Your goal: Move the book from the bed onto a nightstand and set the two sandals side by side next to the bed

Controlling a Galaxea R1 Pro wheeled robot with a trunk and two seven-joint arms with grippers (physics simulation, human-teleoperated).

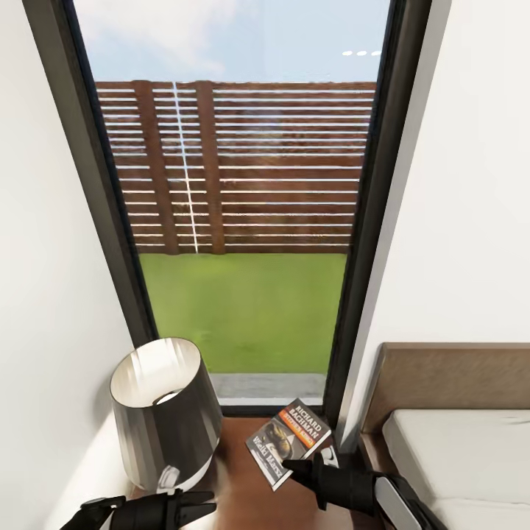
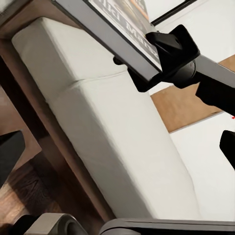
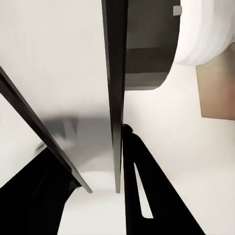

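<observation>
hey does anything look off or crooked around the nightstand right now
Only the book: it is not lying flat. The right pincer grips one edge and holds it tilted over the nightstand, beside the lamp. The lamp stands upright, and nothing looks spilled or damaged.

Daylight floods the head view through the tall window (image 1: 243,206), whose sky is pale blue with soft white cloud at the top, with three small bright glints on the glass near the upper right. The white walls (image 1: 471,184) render flat and evenly bright, almost without shading. The lamp shade (image 1: 165,412) carries a soft sheen, brighter inside its rim, and streaky vertical highlights on its dark side. The fence slats look slightly smeared, and straight frame lines lean outward toward the edges. In the left wrist view the mattress (image 2: 112,127) is evenly lit with faint shading along its side. The right wrist view is hazy, with a blurred grey shadow on a pale surface.
</observation>
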